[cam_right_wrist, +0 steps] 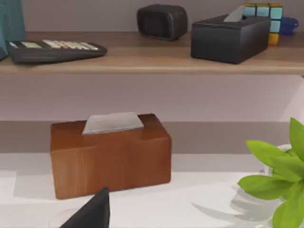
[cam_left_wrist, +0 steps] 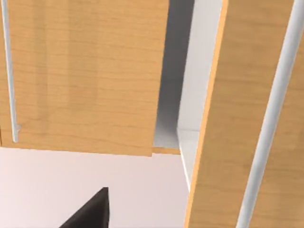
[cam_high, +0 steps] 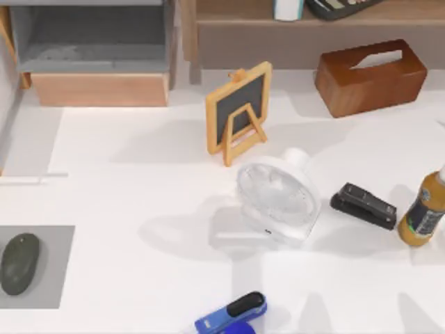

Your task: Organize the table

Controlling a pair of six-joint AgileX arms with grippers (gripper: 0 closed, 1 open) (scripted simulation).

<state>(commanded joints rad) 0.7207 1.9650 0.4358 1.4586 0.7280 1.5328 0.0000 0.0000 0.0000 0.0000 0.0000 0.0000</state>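
Brown tissue box holding tissue

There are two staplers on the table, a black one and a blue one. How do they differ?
The black stapler is all black; the blue stapler is blue with a black top. The black stapler lies at the table's right, beside the bottle; the blue stapler lies at the near edge, partly cut off. Both lie flat, slanted.

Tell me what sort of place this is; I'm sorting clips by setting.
Probably a home-office desk: a white table with a mouse on a grey mat, staplers, a desk fan, and a calculator on the shelf behind.
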